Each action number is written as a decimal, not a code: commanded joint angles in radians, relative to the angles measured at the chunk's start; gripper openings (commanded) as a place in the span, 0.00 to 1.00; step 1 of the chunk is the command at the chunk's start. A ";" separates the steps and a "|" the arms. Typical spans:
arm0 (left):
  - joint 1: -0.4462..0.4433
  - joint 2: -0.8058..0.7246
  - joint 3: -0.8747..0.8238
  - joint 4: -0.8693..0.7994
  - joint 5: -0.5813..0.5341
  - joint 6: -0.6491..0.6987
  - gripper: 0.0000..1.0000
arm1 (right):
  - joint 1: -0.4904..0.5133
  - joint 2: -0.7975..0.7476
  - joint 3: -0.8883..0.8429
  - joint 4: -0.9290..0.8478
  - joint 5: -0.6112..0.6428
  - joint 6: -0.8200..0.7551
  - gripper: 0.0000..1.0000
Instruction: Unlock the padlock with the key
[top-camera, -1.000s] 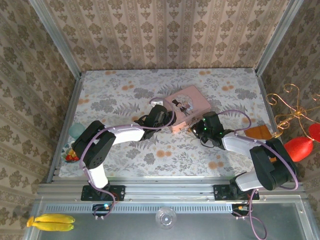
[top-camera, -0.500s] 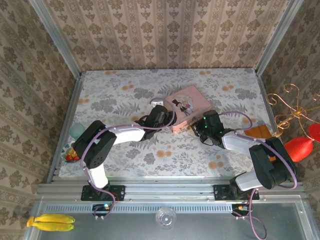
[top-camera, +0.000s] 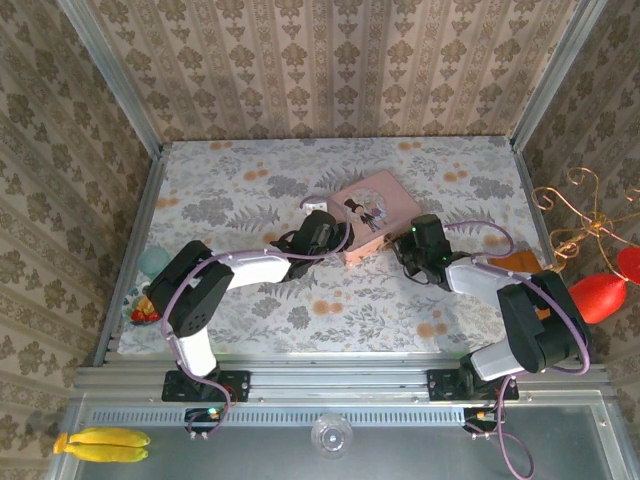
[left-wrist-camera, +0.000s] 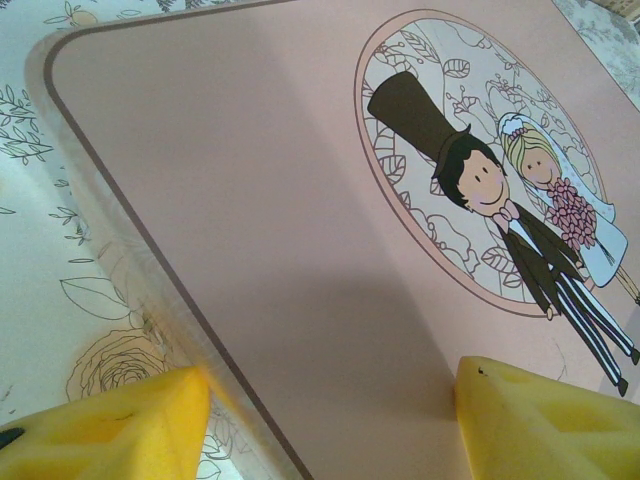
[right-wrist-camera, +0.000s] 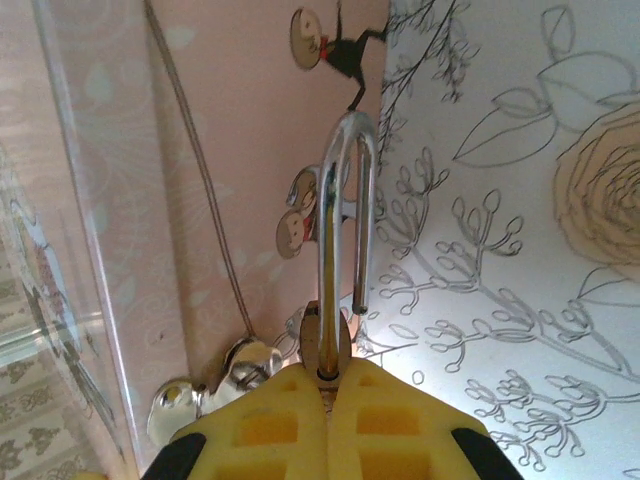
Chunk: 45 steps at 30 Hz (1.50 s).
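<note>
The padlock has its brass body almost wholly buried between the pressed-together yellow pads of the right gripper. Only a sliver and the shackle stick out ahead of them. Left of those pads, a silvery fitting is partly covered. At the left gripper, both spread pads are cut off by the lower edge, and the pink box runs out of frame past the right pad.

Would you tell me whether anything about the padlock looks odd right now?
The padlock pinched in the right gripper: its shackle has one leg ending free, short of the brass body, so it looks open.
</note>
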 joint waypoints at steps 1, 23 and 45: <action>0.005 0.076 -0.061 -0.242 0.016 0.021 0.66 | -0.032 -0.031 0.008 -0.061 0.049 -0.059 0.00; 0.090 -0.521 -0.279 -0.294 0.192 0.375 0.73 | 0.004 -0.533 0.151 -0.841 -0.109 -0.757 0.00; 0.081 -1.181 -0.702 -0.246 0.167 0.349 0.73 | 0.133 -0.363 0.003 -0.749 -0.202 -0.727 0.00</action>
